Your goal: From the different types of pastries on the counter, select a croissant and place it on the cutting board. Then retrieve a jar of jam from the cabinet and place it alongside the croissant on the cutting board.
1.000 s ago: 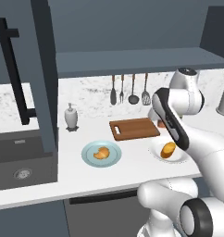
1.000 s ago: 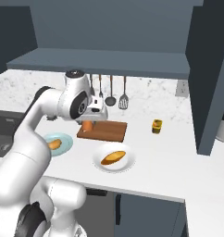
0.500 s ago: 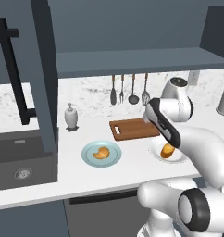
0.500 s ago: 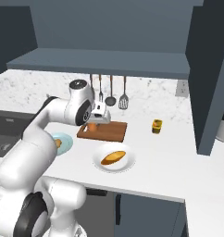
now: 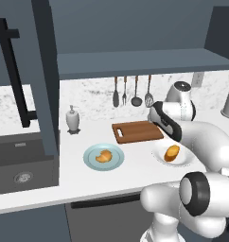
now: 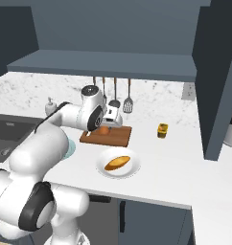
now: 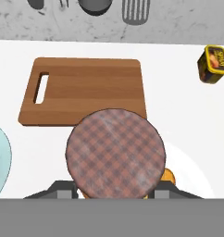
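At far left, the dark blue-grey cabinet [image 5: 43,71] door is standing open, its long black bar handle [image 5: 14,71] running top to bottom, with a dark sink [image 5: 22,165] lying below it. Just right of the door, a white soap dispenser [image 5: 73,119] is standing upright on the white surface [image 5: 69,175] against the marbled back wall. Next along, the croissant [image 5: 104,156] is lying in the middle of a round light-blue plate [image 5: 90,158], off the cutting board [image 5: 137,131] and just left of and in front of it. The wooden board is lying flat toward the wall, its pale slot [image 7: 40,88] at its left short end and its top showing bare in the hand view, while four kitchen utensils [image 5: 132,92] are hanging on the wall above it. To the board's right front, a long golden bread roll is resting on a white dish [image 5: 159,156]. The white arm is reaching in over this spot, and its end effector [image 6: 108,125] is gripping the jar of jam [image 7: 115,152], one dark finger pressing on each side. Seen from the hand, the jar's checked reddish lid is covering the board's near right corner and part of the white dish; seen from the right base, the orange jar is sitting low over the board, though whether it is touching the wood cannot be told. Farther right, a small yellow-lidded container [image 7: 214,64] is standing alone on the surface.
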